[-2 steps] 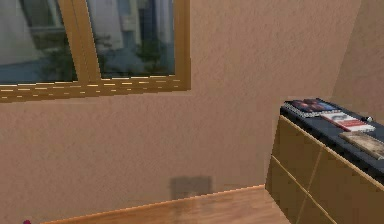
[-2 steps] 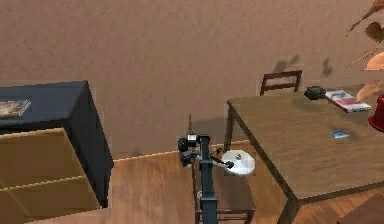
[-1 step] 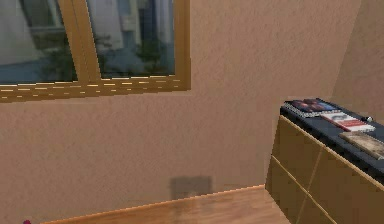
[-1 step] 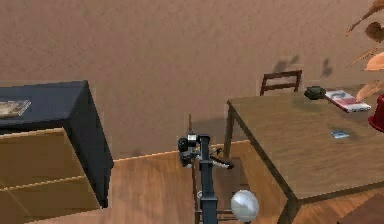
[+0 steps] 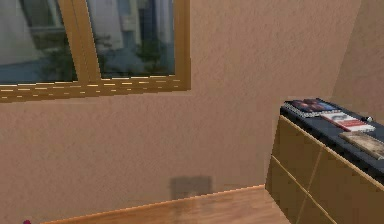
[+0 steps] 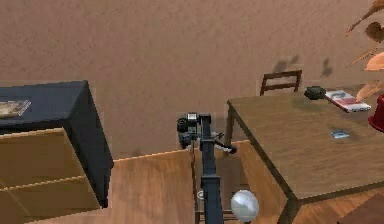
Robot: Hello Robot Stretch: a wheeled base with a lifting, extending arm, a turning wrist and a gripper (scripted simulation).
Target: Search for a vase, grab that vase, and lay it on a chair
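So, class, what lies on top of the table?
A dark item, a book and a small blue thing. A red shape hides the table's right end.

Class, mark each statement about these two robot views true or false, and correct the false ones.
1. A wood-framed window is set in the wall. True.
2. The cabinet has a white top. False: its top is dark, above wooden drawer fronts.
3. A chair stands at the far side of the table. True.
4. The books lie on the floor. False: they lie on the cabinet's top.
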